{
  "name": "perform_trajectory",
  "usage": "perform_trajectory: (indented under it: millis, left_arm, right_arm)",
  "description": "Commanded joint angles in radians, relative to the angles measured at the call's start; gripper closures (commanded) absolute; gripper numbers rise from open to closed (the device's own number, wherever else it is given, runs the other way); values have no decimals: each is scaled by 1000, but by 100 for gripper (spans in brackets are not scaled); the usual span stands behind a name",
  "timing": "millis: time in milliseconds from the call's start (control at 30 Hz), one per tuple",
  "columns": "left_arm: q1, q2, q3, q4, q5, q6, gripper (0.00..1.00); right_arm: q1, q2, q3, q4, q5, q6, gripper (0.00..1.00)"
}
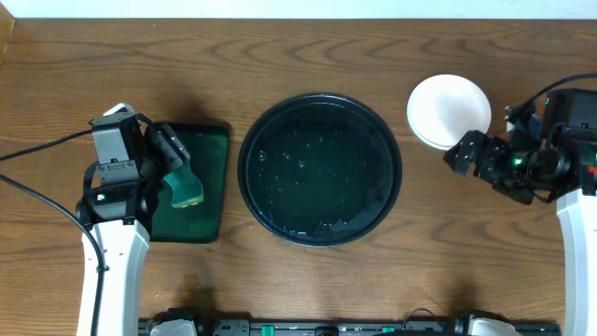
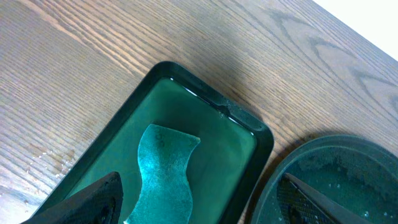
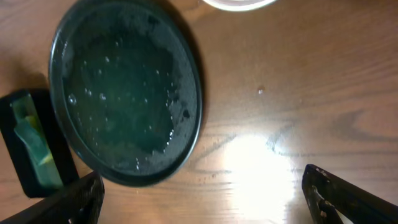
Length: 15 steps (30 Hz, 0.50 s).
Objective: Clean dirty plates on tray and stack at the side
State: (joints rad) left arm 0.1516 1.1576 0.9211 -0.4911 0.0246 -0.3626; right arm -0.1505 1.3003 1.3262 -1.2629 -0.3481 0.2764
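Note:
The round black tray sits mid-table, wet with droplets and holding no plates; it also shows in the right wrist view and at the left wrist view's lower right. The white plates are stacked right of the tray; only their edge shows in the right wrist view. My left gripper is open above the teal sponge, its fingers apart on either side. My right gripper is open and empty over bare table just below the plate stack.
A rectangular dark-green tray left of the black tray holds the teal-and-yellow sponge. Cables run off the table's left edge and at the far right. Bare wooden table lies between the black tray and my right gripper.

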Motion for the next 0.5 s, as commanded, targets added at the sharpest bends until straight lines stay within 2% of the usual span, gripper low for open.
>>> perform_trajectory:
  millis: [0,267,467]
  left_arm:
    - [3,-1,18,-2,2,6,20]
    - [3,-1,18,-2,2,6,20]
    - [3,-1,18,-2,2,6,20]
  right_arm:
    - [8,-6,-9,-5,-7,0,1]
    - [8,-5,-16,-6,69,-71,1]
    - [63,-61,-183,249,51,-216,1]
